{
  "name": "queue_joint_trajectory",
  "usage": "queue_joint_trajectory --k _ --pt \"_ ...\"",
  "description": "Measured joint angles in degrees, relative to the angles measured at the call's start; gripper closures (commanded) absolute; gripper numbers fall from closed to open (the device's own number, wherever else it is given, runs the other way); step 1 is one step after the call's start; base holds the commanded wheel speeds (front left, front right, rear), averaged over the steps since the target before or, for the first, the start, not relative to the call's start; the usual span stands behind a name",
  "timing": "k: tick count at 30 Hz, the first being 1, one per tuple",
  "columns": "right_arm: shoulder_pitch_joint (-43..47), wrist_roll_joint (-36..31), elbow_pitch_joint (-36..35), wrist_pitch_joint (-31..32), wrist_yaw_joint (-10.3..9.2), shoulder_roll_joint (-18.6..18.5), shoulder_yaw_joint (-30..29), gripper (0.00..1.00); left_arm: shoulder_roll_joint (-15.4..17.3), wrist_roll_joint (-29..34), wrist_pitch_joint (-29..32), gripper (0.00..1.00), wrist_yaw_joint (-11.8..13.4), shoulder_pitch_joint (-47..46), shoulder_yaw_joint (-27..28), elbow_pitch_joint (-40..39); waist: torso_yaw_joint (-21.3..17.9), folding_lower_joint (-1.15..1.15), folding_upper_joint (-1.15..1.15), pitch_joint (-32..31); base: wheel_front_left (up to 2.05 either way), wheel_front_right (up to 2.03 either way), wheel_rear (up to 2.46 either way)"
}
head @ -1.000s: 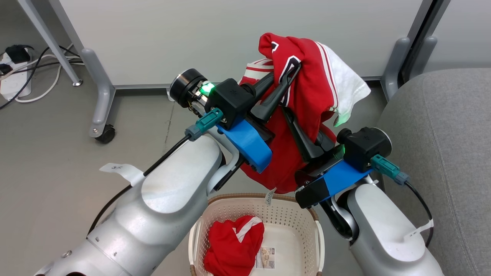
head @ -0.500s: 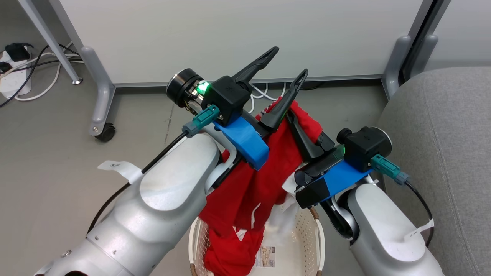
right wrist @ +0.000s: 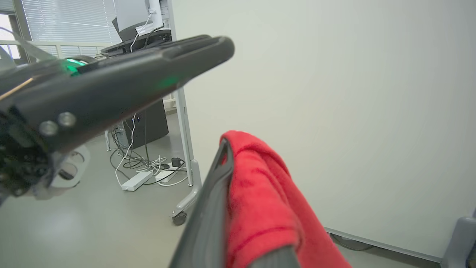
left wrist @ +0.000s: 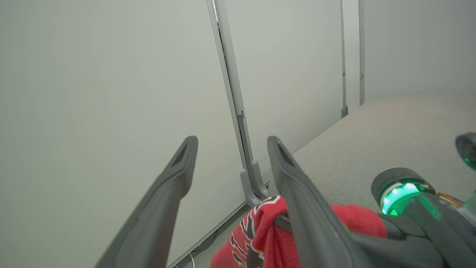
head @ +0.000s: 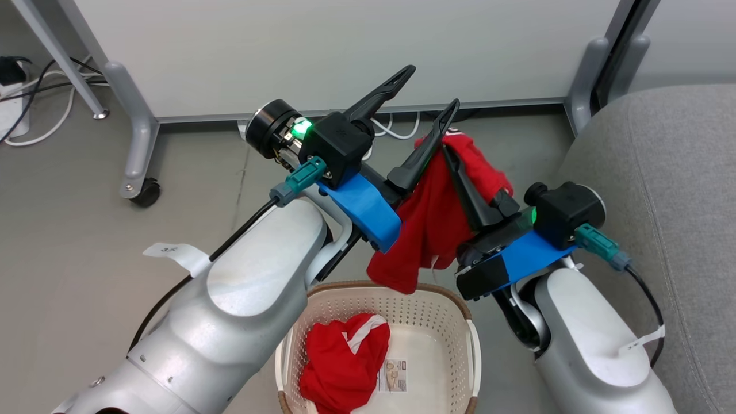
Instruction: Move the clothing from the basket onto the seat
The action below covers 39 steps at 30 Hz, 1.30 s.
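Observation:
A red jersey [head: 437, 224] with dark lettering hangs from my right gripper [head: 446, 150], which is shut on its upper fold above the basket. Along the right wrist view the same cloth [right wrist: 260, 193] drapes over my right gripper's finger [right wrist: 223, 160]. Just left of the cloth and a little higher, my left gripper [head: 428, 92] stands open with nothing between its fingers [left wrist: 186, 156]. The cream basket [head: 460, 310] sits on the floor below, holding a second red garment [head: 345, 362] with white trim. The grey seat [head: 661, 172] fills the right side.
White partition panels on grey legs stand behind, one with a caster [head: 145, 193]. Cables and a power strip [head: 14, 118] lie at the far left, and more white cables [head: 391, 127] run under the panel. A printed label [head: 394, 376] lies on the basket floor.
My left gripper opened and let go of the jersey. The jersey slumped down toward the basket, then rose clear of it, hanging from the right gripper alone. The camera shifted slightly.

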Motion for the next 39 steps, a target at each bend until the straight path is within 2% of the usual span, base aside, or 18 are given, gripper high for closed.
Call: queue_joint_trajectory --k 14,26,39 --pt "0.0 -3.6 -2.6 0.0 -0.01 0.0 -7.0 1.0 1.3 2.4 0.0 0.0 0.0 1.2 0.5 -1.5 -6.1 0.0 0.0 4.3 0.0 0.0 0.0" --pt "2.5 -5.5 -6.4 0.0 0.0 -0.1 -12.9 1.0 2.6 3.4 0.0 0.0 0.0 3.5 -1.0 -2.9 -15.8 0.0 0.0 6.3 0.0 0.0 0.0" --pt "11.0 -7.3 -12.4 0.0 0.0 -0.1 -20.1 1.0 3.0 3.5 0.0 0.0 0.0 5.2 -4.2 -3.4 -26.0 0.0 0.0 7.0 0.0 0.0 0.0"
